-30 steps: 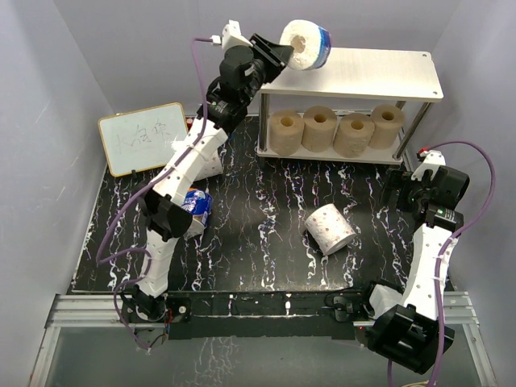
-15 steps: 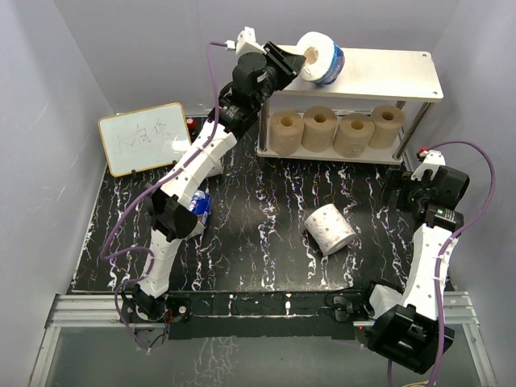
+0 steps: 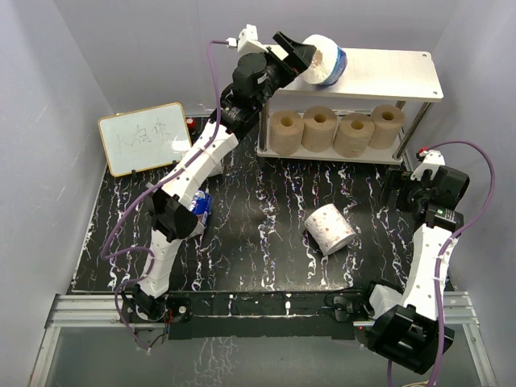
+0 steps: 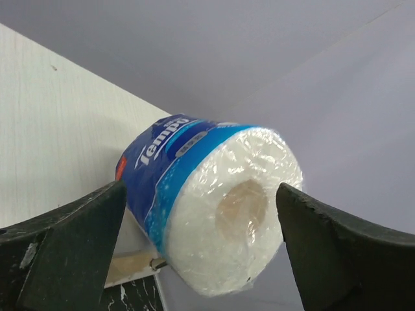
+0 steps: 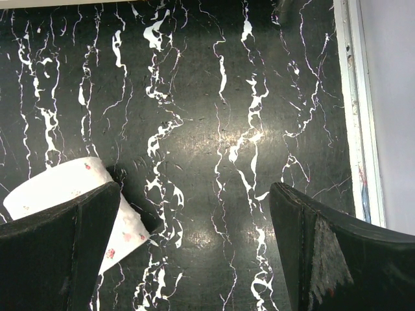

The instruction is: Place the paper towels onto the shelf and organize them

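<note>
Blue-wrapped roll [image 3: 329, 61] lying on side at left end of shelf [image 3: 387, 68] top board, core end poking past board edge. Could tip off, my read. Left gripper [image 4: 201, 191] spread wide either side of it, not touching: looks like release. Lower tier holds four tan rolls [image 3: 334, 129] in row, cores facing up, seemingly sorted by kind. White patterned roll [image 3: 330, 229] loose on bench [image 3: 258, 234]. Right gripper [image 5: 194, 188] gaping just beside it, holding nothing. Second blue roll [image 3: 199, 205] on bench under left arm.

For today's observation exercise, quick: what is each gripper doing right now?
Left gripper: open, jaws either side of the blue-wrapped roll on the shelf's top board.
Right gripper: open, holding nothing.
</note>
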`<state>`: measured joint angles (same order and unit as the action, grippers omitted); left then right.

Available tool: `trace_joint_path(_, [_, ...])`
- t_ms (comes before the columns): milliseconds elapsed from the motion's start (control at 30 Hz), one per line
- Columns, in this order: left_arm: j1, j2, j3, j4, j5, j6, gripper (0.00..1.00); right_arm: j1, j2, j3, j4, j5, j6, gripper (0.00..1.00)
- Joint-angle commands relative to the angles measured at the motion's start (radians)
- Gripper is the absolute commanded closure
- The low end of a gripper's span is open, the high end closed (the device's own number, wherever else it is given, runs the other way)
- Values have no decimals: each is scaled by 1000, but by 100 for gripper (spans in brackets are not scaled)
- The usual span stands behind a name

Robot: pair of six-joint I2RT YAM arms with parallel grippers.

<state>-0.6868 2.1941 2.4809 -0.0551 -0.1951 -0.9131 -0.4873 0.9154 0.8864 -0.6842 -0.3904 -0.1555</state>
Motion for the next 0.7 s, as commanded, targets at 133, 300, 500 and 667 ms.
trace_joint_path(133, [-8, -86, -1, 203, -7, 135, 1, -7, -26, 12, 40, -14, -11, 2])
trace_joint_path(300, [-8, -76, 21, 223, -28, 161, 1, -7, -27, 12, 40, -15, -12, 2])
trace_joint_path(500, [-3, -119, 9, 152, -27, 162, 1, -7, -29, 12, 39, -11, -12, 2])
trace_joint_path(667, [40, -243, 136, -279, 0, 297, 1, -7, -50, 10, 39, -13, -13, 2])
